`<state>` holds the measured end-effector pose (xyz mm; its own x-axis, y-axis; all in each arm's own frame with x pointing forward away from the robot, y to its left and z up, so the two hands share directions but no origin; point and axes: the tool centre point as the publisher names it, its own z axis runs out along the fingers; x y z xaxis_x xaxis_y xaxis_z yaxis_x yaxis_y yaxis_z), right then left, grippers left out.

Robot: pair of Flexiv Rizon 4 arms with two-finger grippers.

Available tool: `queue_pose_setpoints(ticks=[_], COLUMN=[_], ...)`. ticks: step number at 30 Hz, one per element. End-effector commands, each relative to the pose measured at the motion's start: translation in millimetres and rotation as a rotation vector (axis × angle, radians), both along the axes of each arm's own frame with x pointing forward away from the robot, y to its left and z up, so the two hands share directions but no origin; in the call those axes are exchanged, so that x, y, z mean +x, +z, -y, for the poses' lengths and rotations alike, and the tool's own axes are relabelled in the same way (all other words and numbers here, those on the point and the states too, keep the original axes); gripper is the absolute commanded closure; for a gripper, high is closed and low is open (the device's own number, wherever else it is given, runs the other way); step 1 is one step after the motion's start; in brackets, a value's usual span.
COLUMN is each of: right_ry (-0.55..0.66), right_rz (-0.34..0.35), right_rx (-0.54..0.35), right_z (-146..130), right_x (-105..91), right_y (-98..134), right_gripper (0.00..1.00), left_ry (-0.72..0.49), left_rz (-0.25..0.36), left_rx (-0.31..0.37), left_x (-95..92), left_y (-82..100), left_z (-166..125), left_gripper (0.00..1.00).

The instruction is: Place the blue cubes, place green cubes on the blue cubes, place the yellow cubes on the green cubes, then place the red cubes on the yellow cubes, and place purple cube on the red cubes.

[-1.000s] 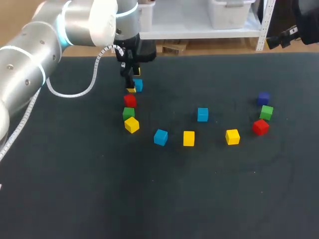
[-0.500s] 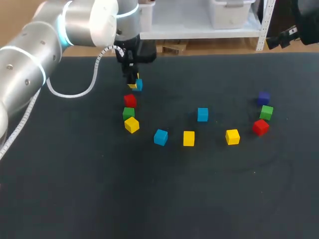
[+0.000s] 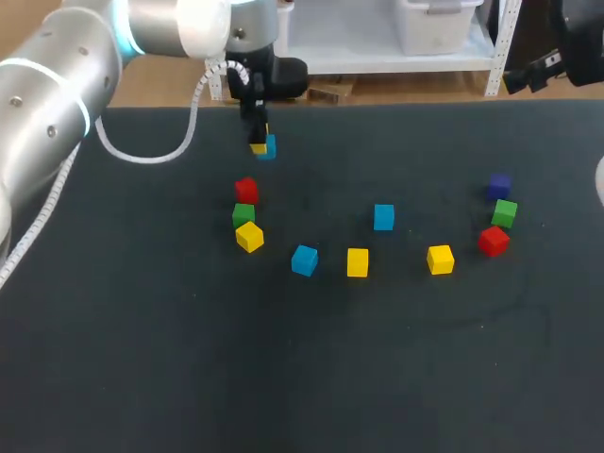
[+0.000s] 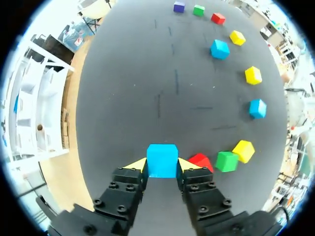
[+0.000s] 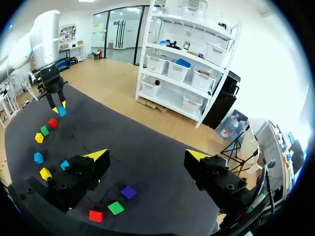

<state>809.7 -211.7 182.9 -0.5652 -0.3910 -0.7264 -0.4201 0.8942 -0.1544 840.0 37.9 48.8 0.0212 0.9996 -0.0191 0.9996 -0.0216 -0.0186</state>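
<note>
My left gripper is shut on a blue cube at the far left of the table and holds it above the dark surface. In the left wrist view the cube sits squarely between the yellow tips. Under and ahead of it lie a red cube, a green cube and a yellow cube. Two more blue cubes and two yellow cubes lie mid-table. My right gripper hangs open and empty above the right side.
At the right sit a purple cube, a green cube and a red cube, close together. The loose cubes form a shallow arc across the table. The near half of the black mat carries nothing.
My left gripper closed on the blue cube and lifted it off the table, drifting toward the far edge. The other cubes stayed put.
</note>
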Motion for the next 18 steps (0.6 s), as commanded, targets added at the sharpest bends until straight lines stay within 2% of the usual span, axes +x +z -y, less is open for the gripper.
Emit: queue_pose_setpoints(ticks=[1,4,18], right_ry=[-0.030,-0.030,-0.030], right_rz=[0.020,0.020,0.020], right_rx=[-0.023,-0.023,-0.023], right_z=[-1.4,-1.4,-1.4], right_x=[-3.7,-3.7,-3.7], right_y=[-0.5,-0.5,-0.5], right_gripper=[0.00,0.00,0.00], left_ry=[0.033,0.066,0.145], left_rz=[-0.001,0.013,0.044], left_rx=[0.054,0.067,0.066], left_x=[-7.7,-18.4,-58.4], left_y=[17.5,20.8,10.5], left_z=[9.1,12.0,28.5], left_gripper=[1.00,1.00,1.00])
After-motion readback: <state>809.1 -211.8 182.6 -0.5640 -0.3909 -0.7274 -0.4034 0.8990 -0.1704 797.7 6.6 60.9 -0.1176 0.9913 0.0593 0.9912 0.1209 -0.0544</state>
